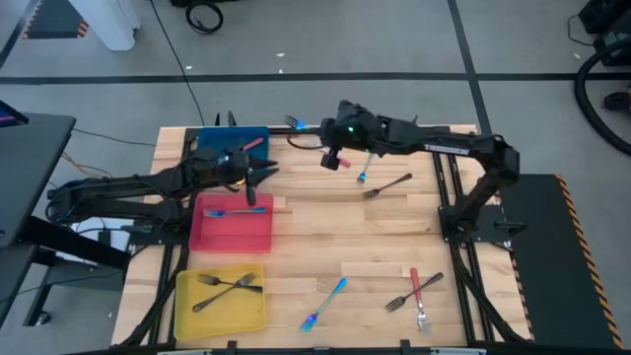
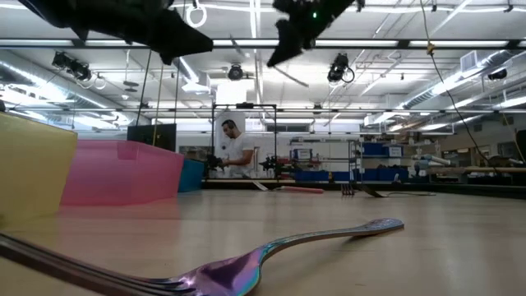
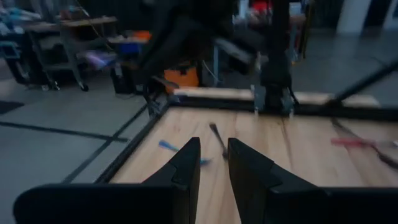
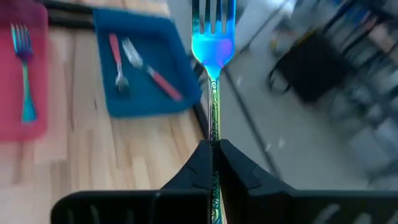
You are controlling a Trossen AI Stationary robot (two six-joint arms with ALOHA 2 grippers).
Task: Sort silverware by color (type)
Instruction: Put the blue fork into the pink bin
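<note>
Mid-transfer step. Left end effector, left of centre in the high view by the red tray, is empty, fingers slightly apart. Right end effector, top centre in the high view, is clenched on an iridescent blue fork, airborne. You'll next need to carry it left over the red tray, where a matching fork lies.

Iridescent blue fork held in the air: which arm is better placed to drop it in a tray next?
The right arm. Its gripper is shut on the iridescent blue fork, raised near the blue tray. The left gripper holds nothing, over the red tray.
</note>
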